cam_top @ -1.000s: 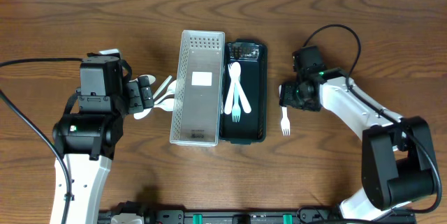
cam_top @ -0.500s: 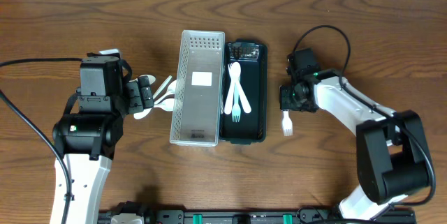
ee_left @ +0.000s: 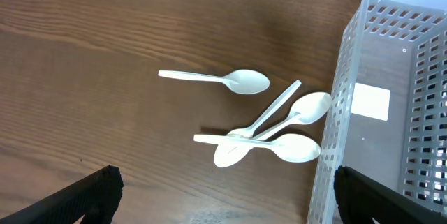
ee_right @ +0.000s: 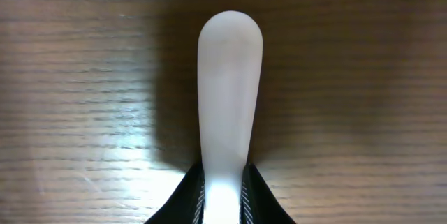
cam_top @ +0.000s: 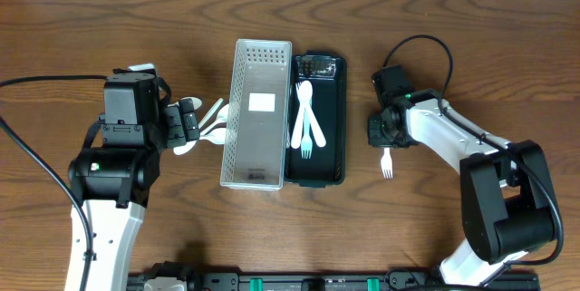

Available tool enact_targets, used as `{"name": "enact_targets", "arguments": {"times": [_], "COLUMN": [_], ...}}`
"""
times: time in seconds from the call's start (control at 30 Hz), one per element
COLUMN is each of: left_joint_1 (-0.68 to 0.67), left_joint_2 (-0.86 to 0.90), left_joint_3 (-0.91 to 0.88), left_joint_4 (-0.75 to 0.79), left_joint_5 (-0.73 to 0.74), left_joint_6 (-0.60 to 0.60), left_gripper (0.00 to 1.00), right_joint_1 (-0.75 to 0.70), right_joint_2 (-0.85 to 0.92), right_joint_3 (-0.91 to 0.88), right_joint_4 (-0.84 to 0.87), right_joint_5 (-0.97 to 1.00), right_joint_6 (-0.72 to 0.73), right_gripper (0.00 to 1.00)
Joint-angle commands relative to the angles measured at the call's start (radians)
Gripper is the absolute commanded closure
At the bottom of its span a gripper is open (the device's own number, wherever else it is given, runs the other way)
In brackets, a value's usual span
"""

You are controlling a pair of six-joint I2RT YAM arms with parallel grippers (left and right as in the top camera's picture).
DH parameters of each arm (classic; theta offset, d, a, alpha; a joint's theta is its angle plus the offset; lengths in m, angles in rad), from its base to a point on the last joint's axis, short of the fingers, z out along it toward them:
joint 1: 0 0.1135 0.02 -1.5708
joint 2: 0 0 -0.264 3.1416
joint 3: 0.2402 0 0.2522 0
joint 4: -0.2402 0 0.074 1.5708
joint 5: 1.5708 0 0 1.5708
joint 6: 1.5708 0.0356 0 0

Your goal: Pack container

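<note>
White fork (cam_top: pixel 387 164), centre-right of frame: right gripper (cam_top: pixel 385 143) is pinching its handle. Likely the grasp step; next move is calling for lift, then carry left into black container (cam_top: pixel 331 160). Left gripper (cam_top: pixel 190 123) is hovering wide open, empty.

**Robot manipulation bench, lab-type setup**

Dark brown wood-grain table (cam_top: pixel 507 37). Two white-and-black robot arms stand near its front edge: left arm (cam_top: pixel 104 227), right arm (cam_top: pixel 449 132). A loose black cable (cam_top: pixel 54 79) runs over the left side of the surface. A black mounting rail with green clips (cam_top: pixel 299 280) lies along the front edge. Staged props sit mid-table: a perforated white plastic basket (cam_top: pixel 256 155) touching a black plastic tray (cam_top: pixel 328 160), white plastic spoons (ee_left: pixel 292 148) left of the basket, and a white plastic fork (cam_top: pixel 387 162) right of the tray. Cameras are mounted on both wrists and overhead.
</note>
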Motion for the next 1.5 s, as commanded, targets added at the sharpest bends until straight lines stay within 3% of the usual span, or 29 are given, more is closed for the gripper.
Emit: {"name": "enact_targets", "arguments": {"times": [0.0, 0.23, 0.37, 0.57, 0.73, 0.97, 1.0, 1.03, 1.07, 1.1, 1.2, 1.3, 1.47], "left_joint_1": [0.006, 0.006, 0.006, 0.006, 0.006, 0.006, 0.006, 0.006, 0.006, 0.006, 0.006, 0.006, 0.006], "left_joint_2": [0.003, 0.003, 0.003, 0.003, 0.003, 0.003, 0.003, 0.003, 0.003, 0.003, 0.003, 0.003, 0.003], "left_joint_3": [0.016, 0.016, 0.016, 0.016, 0.016, 0.016, 0.016, 0.016, 0.016, 0.016, 0.016, 0.016, 0.016], "left_joint_4": [-0.003, -0.003, -0.003, -0.003, -0.003, -0.003, -0.003, -0.003, -0.003, -0.003, -0.003, -0.003, -0.003], "left_joint_5": [-0.002, -0.002, -0.002, -0.002, -0.002, -0.002, -0.002, -0.002, -0.002, -0.002, -0.002, -0.002, -0.002], "left_joint_6": [0.016, 0.016, 0.016, 0.016, 0.016, 0.016, 0.016, 0.016, 0.016, 0.016, 0.016, 0.016, 0.016], "left_gripper": [0.02, 0.02, 0.02, 0.02, 0.02, 0.02, 0.02, 0.02, 0.02, 0.02, 0.02, 0.02, 0.02], "right_joint_1": [0.018, 0.114, 0.193, 0.256, 0.299, 0.327, 0.325, 0.325, 0.325, 0.325, 0.327, 0.327, 0.333], "right_joint_2": [-0.068, -0.297, -0.353, -0.296, -0.185, -0.167, -0.167, -0.167, -0.167, -0.167, -0.167, -0.167, -0.163], "right_joint_3": [0.024, 0.085, 0.090, 0.089, 0.089, 0.089, 0.089, 0.089, 0.089, 0.089, 0.099, 0.106, 0.106], "right_joint_4": [-0.016, -0.010, 0.022, 0.056, 0.122, 0.165, 0.170, 0.174, 0.185, 0.204, 0.261, 0.311, 0.378], "right_joint_5": [0.043, -0.010, -0.016, -0.018, -0.072, -0.069, -0.064, -0.050, -0.047, -0.049, -0.102, -0.129, -0.153], "right_joint_6": [0.006, 0.007, 0.089, 0.178, 0.136, 0.137, 0.138, 0.142, 0.139, 0.114, 0.047, 0.071, 0.152], "right_gripper": [0.96, 0.99, 0.99, 0.99, 0.99, 0.98, 0.94, 0.68, 0.31, 0.22, 0.22, 0.21, 0.32]}}
